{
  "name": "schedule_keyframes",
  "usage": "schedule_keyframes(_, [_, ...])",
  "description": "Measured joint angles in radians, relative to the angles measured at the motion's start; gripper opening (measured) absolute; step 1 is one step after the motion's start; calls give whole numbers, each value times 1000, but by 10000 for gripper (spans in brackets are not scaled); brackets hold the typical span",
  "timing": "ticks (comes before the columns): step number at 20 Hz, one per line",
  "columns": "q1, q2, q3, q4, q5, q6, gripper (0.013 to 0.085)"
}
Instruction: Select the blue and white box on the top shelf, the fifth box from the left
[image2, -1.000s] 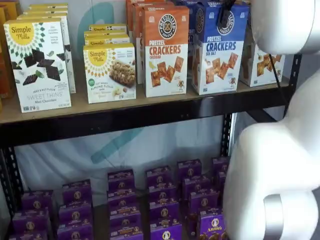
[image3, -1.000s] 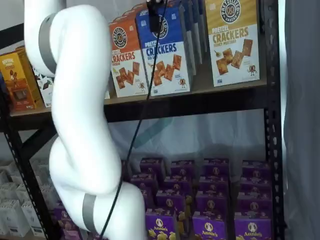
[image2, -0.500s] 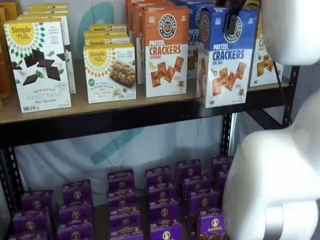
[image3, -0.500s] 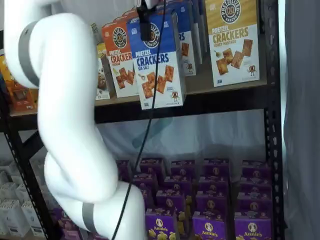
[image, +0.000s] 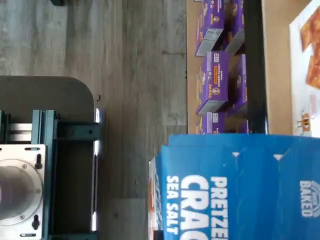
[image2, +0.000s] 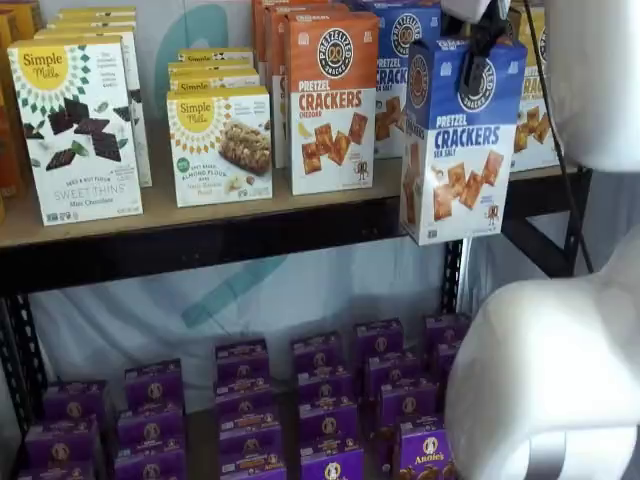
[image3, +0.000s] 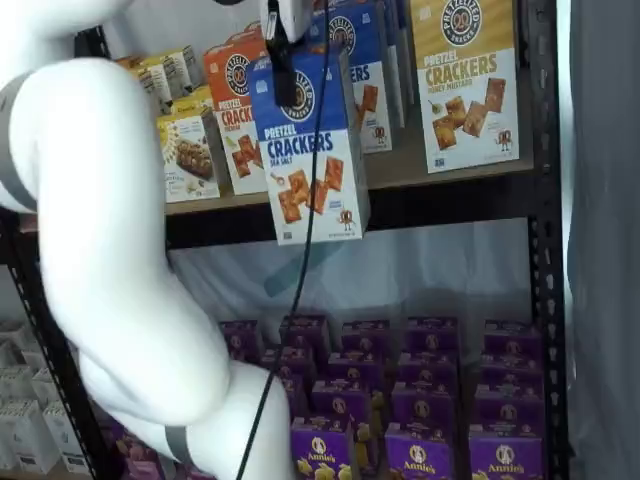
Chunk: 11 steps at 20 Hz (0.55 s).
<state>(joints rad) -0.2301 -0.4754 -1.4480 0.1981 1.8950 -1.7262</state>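
The blue and white box hangs in the air in front of the top shelf, clear of its black beam, in both shelf views. My gripper is shut on the blue and white box at its top, one black finger lying over the blue front. The wrist view shows the carton's blue top part with "PRETZEL" and "SEA SALT" lettering. A second blue carton of the same kind stands further back on the board.
An orange Cheddar crackers carton stands left of the gap, a yellow-topped crackers carton to the right. Simple Mills boxes fill the left. Purple boxes crowd the lower level. My white arm fills the foreground.
The held blue and white box has come forward off the shelf board and now hangs in front of the beam. The arm has drawn back with it.
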Motion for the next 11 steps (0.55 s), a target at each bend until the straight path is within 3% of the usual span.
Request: schedule_keyframes(11, [-9, -66, 114, -5, -31, -18, 570])
